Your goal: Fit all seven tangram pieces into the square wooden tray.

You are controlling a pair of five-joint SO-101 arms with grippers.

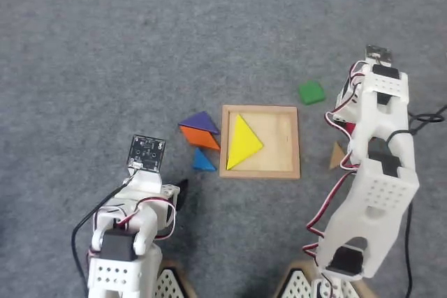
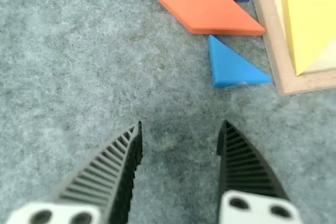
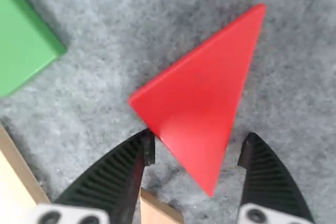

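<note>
The square wooden tray (image 1: 291,142) lies mid-table with a yellow triangle (image 1: 243,143) inside. Just off the tray's side nearest the left arm lie a purple triangle (image 1: 200,121), an orange parallelogram (image 1: 200,137) and a small blue triangle (image 1: 203,161). My left gripper (image 2: 181,129) is open over bare carpet, short of the blue triangle (image 2: 231,66). A green square (image 1: 311,92) and a tan triangle (image 1: 337,156) lie on the tray's other side. My right gripper (image 3: 199,140) is open, its fingers straddling one corner of a red triangle (image 3: 205,93).
Grey carpet covers the table. In the right wrist view the green square (image 3: 21,56) lies left of the red triangle, and the tan triangle (image 3: 157,208) and a tray corner (image 3: 13,182) sit close to the fingers. The right arm (image 1: 374,172) hides the carpet beside the tray.
</note>
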